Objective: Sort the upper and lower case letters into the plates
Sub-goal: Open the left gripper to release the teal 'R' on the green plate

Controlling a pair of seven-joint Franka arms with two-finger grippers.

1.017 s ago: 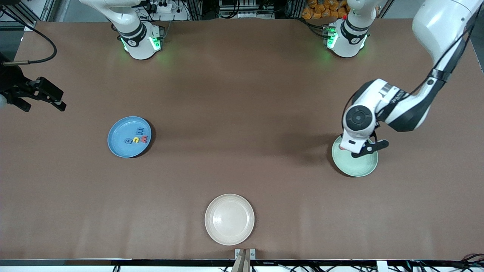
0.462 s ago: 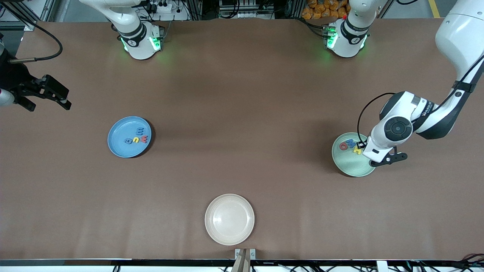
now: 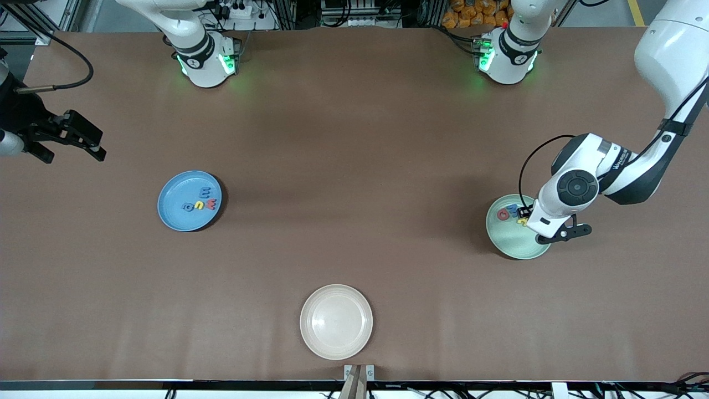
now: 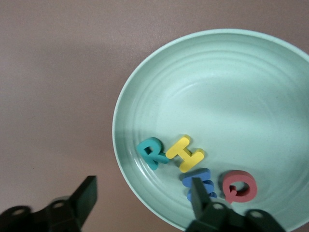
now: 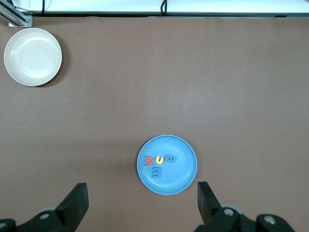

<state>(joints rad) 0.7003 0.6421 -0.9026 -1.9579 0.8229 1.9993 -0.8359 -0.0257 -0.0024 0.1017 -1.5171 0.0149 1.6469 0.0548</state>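
1. Since your left gripper [image 4: 140,203] now has its fingers spread apart with nothing between them, that last letter is dropped: a second ago the hand was higher over the pale mint green round plate [image 3: 512,244] and hiding the letters in it, and now it has come down and toward the left arm's end of the table.

2. Right under that hand, in the mint plate, you've got four chunky toy letters: a teal R [image 4: 150,152], a yellow H [image 4: 185,153], a blue one [image 4: 198,181] half hidden by a fingertip so I can't read it, and a red Q [image 4: 238,186]. They sit bunched together near the rim, the H touching the blue one.

3. Your right gripper [image 5: 140,205] is waiting, jaws wide and empty, up in the air off the right arm's end of the table. Below it and a bit ahead sits the mid-blue round plate [image 3: 173,213] with its four small letters [image 3: 200,200] (blue, yellow, red) clustered together.

4. What it means: I count four and four, and no loose letters on the brown table [image 3: 354,138]. The cream-white round plate [image 3: 336,321] has nothing in it, well away from both hands. Looks to me like the sort is basically done, so you probably just need to lift the left arm clear.
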